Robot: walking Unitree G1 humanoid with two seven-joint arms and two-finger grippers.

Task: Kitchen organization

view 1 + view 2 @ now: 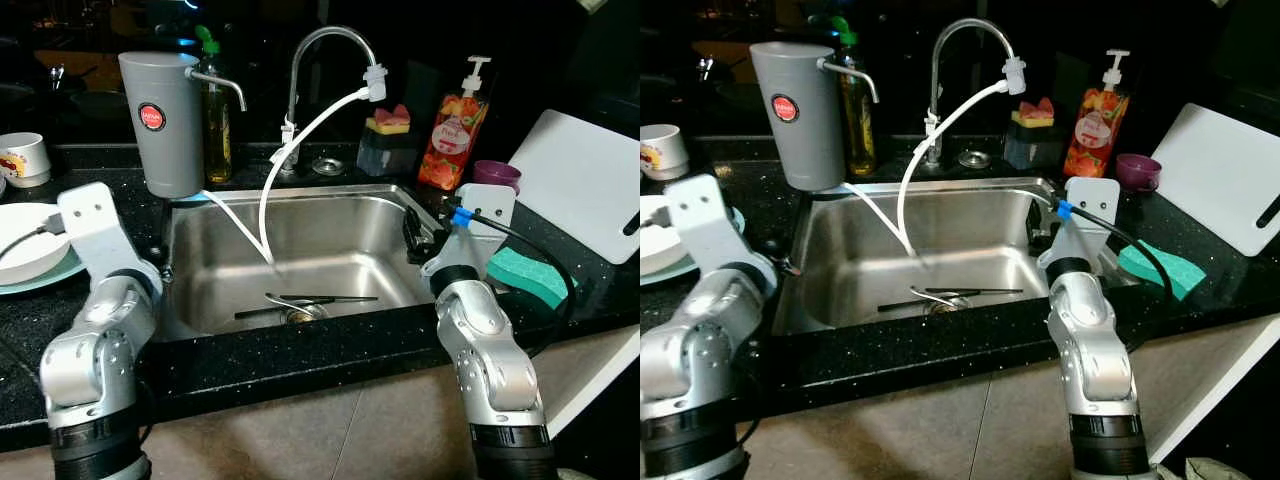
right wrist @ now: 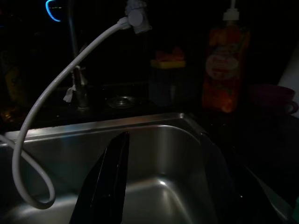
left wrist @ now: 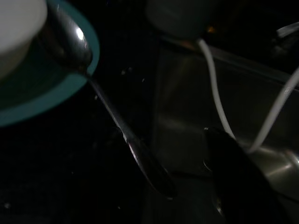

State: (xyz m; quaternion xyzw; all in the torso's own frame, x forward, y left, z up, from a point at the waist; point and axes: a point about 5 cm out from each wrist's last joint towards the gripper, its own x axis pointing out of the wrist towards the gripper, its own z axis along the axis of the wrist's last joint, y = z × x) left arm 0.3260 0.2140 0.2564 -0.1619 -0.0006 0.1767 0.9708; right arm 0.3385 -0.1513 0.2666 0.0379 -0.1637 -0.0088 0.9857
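A steel sink (image 1: 330,225) sits mid-frame in a black speckled counter (image 1: 300,360). On its floor near the drain lie a few utensils (image 1: 310,300), dark handles pointing right. A white hose (image 1: 300,140) loops from the faucet (image 1: 330,50) tip down into the basin. At the sink's upper left corner stands a grey water filter (image 1: 160,120) with a bottle of yellow liquid (image 1: 217,110) just beside it.

In the left wrist view, a spoon (image 3: 93,84) rests with its bowl on a teal plate (image 3: 56,93) and its handle reaching toward the sink edge; a white bowl (image 1: 25,240) sits on that plate at the left of the frame.

The right gripper (image 2: 163,182) hangs over the sink's right rim, fingers spread, nothing between them. The left gripper (image 3: 233,177) hovers by the left rim; whether its jaws are apart I cannot tell.

Right of the sink: an orange soap dispenser (image 1: 455,130), a sponge holder (image 1: 387,140), a purple cup (image 1: 497,175), a green sponge (image 1: 530,275) and a white cutting board (image 1: 585,185).
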